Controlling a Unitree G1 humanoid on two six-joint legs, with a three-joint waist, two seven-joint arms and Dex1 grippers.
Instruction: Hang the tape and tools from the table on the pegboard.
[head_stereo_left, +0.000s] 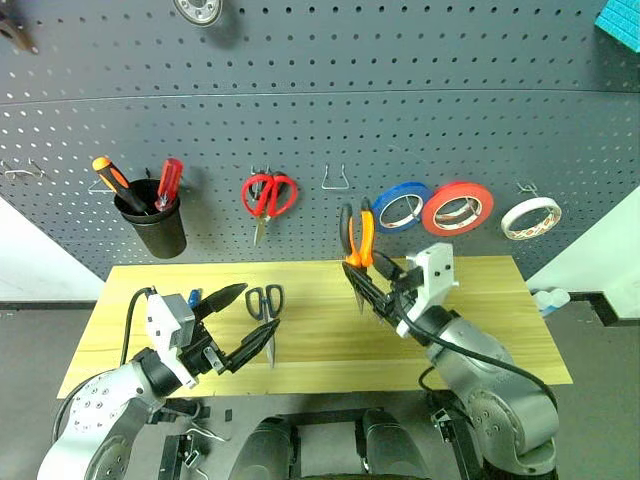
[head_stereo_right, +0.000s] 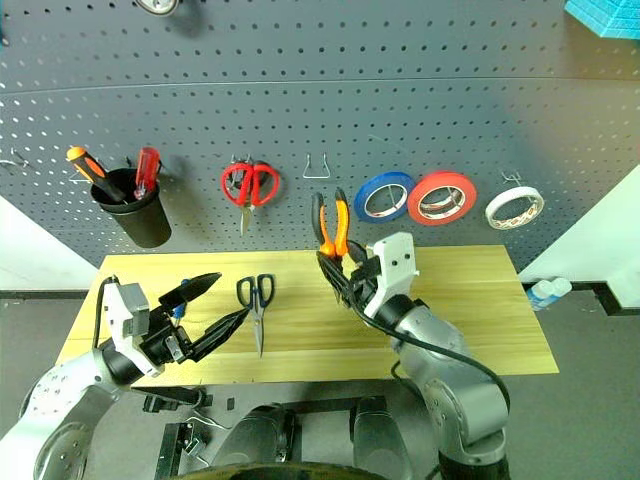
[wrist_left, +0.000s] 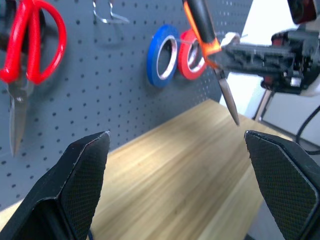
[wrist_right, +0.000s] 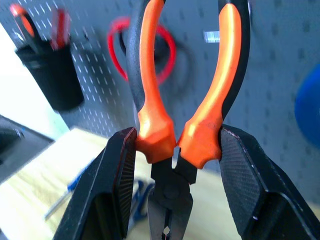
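The pliers (head_stereo_left: 357, 232), orange and black in the handles, stand upright above the middle of the table (head_stereo_left: 480, 330), handles up in front of the pegboard (head_stereo_left: 400, 110) and nose pointing down, clear of the wood. The right hand (wrist_right: 175, 155) has closed its two black fingers on them low on the handles, one pad against each orange grip just above the joint. To the left, the dark-handled scissors (head_stereo_left: 266, 312) lie flat on the table, loops toward the far edge and blades toward the near edge. The left hand (head_stereo_left: 245, 320) hovers just left of them with its fingers spread wide and nothing between them. A small blue-handled screwdriver (head_stereo_left: 193, 297) seems to lie behind that hand, though little of it is visible. On the pegboard, right of the pliers, the red-orange tape (head_stereo_left: 457, 208) hangs on a hook, overlapping a blue roll (head_stereo_left: 401, 205) on its left, with a white roll (head_stereo_left: 531, 217) further right. An empty wire hook (head_stereo_left: 335, 179) sits just above and left of the pliers' handles. Further left hang red-handled scissors (head_stereo_left: 268, 198), and beyond them a black cup (head_stereo_left: 160, 225) holds an orange screwdriver (head_stereo_left: 115, 182) and a red screwdriver (head_stereo_left: 169, 182).
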